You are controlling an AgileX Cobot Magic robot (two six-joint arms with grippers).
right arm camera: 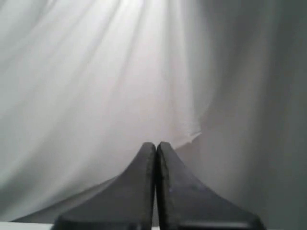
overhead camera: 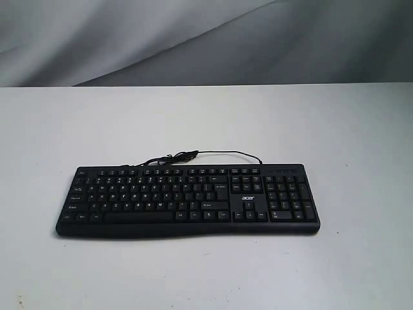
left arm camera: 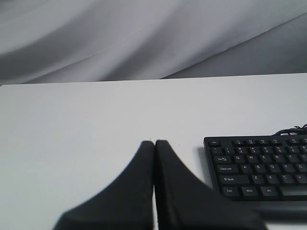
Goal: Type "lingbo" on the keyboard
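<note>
The wide black keyboard (overhead camera: 187,200) with white legends and an acer logo lies flat on the white table, its thin black cable (overhead camera: 193,155) curling behind it. Neither arm shows in the exterior view. In the left wrist view my left gripper (left arm camera: 154,143) is shut and empty, its tips together over bare table beside the keyboard's (left arm camera: 259,167) Esc and Ctrl end, apart from it. In the right wrist view my right gripper (right arm camera: 156,144) is shut and empty, pointing at the grey cloth backdrop; no keyboard shows there.
The white table (overhead camera: 335,129) extends around the keyboard on all sides. A draped grey cloth backdrop (overhead camera: 193,39) hangs behind the table's far edge. Nothing else lies on the table.
</note>
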